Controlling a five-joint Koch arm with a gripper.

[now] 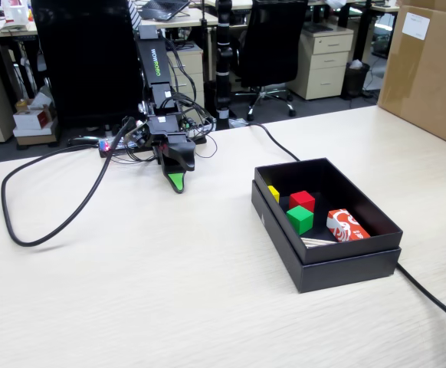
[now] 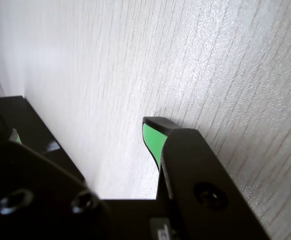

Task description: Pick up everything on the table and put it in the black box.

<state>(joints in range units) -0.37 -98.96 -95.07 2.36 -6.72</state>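
Note:
The red cube (image 1: pixel 302 200) lies inside the black box (image 1: pixel 345 264), which stands on the table (image 1: pixel 169 299) at the right of the fixed view. My gripper (image 1: pixel 177 178) hangs tip-down just over the tabletop, well to the left of the box. The wrist view shows bare wood grain (image 2: pixel 195 60) between the two green-padded jaws of the gripper (image 2: pixel 83 127), which is open and holds nothing.
Also in the box are a green cube (image 1: pixel 300 218), a yellow cube (image 1: pixel 273 193) and a red-and-white packet (image 1: pixel 346 225). A big brown carton (image 1: pixel 430 69) stands at the back right. One black cable (image 1: pixel 39 230) loops at the left, and another cable (image 1: pixel 430 295) runs past the box.

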